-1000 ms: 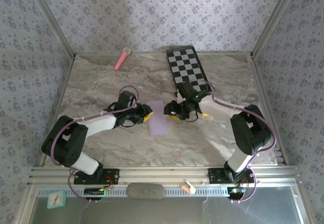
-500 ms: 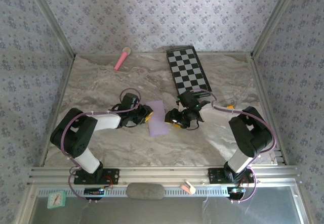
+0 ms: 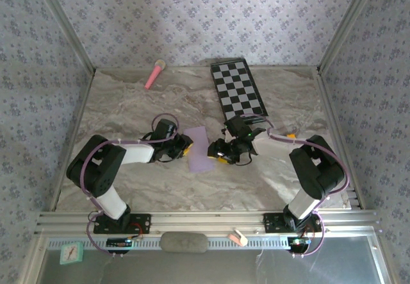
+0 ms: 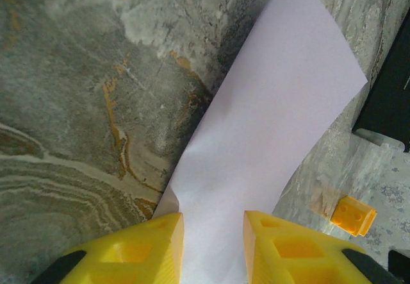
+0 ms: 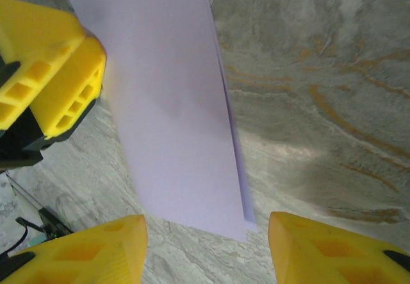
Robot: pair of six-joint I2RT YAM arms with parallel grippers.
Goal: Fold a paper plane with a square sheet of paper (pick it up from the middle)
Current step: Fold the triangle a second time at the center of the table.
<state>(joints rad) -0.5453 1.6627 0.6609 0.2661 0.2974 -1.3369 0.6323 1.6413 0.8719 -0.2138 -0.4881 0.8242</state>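
Left wrist view has the left gripper (image 4: pixel 213 229) pointing down at the table (image 4: pixel 77 72), its two yellow fingers (image 4: pixel 147 245) a narrow gap apart. They straddle the near end of the sheet of paper (image 4: pixel 269 124). Whether the pads press on it I cannot tell, since that end runs off the bottom of the frame. The pale lilac sheet lies flat on the marble as a long narrow strip. Past its far corner sit a small yellow-orange block (image 4: pixel 353 215) and a black shape (image 4: pixel 391 104) cut off at the right edge, too partial to name.

The right wrist view shows the right gripper (image 5: pixel 205 233) spread wide, a finger either side of the strip's other end and clear of it. Along the strip's right edge a second layer peeks out, so the sheet is folded double.

From above, the paper lies mid-table between the two grippers. The checkered board (image 3: pixel 238 90) lies behind the right arm, and a pink stick (image 3: pixel 154 74) rests by the back wall.
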